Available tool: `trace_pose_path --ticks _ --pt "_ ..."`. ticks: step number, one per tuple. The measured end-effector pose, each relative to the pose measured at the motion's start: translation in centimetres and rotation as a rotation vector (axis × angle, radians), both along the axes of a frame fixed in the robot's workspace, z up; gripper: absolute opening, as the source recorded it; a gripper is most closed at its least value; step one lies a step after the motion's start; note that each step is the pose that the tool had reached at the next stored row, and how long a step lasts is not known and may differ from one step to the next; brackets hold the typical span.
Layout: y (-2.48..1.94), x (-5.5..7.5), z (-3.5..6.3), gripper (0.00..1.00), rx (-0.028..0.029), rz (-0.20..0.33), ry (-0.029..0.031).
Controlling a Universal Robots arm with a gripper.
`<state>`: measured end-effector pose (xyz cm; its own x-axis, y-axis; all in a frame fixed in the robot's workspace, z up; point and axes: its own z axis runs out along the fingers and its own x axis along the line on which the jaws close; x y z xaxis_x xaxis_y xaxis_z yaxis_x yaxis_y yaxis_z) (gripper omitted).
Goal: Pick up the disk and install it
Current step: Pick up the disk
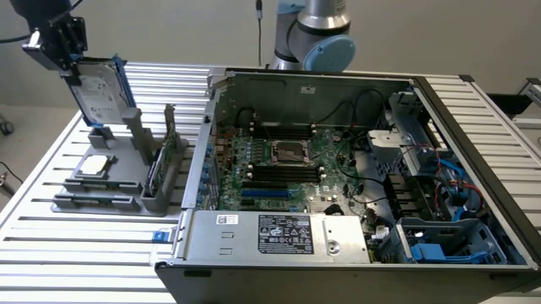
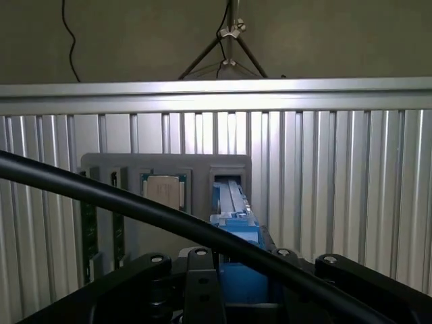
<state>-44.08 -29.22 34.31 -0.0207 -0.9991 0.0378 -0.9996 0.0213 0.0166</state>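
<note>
The disk, a silver-grey drive with a white label in a blue carrier, stands on edge and tilted at the far left of the exterior view. Its lower end is right at the top of a slot in the grey holder; whether it still touches the slot I cannot tell. My gripper is shut on the disk's upper end. In the wrist view the blue carrier edge runs away from my gripper toward the grey holder.
The holder also carries a small square silver chip and a green memory stick on edge. An open computer case fills the exterior view's right, with the motherboard and blue-trimmed bays. A black cable crosses the wrist view.
</note>
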Motion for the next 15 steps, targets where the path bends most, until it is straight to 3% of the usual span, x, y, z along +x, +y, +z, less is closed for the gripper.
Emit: trace_pose_path --ticks 7,15 --pt "0.0 0.6 3.19 0.33 -0.0001 0.002 0.0003" --pt "-0.16 3.0 6.8 0.33 0.0032 0.007 0.0003"
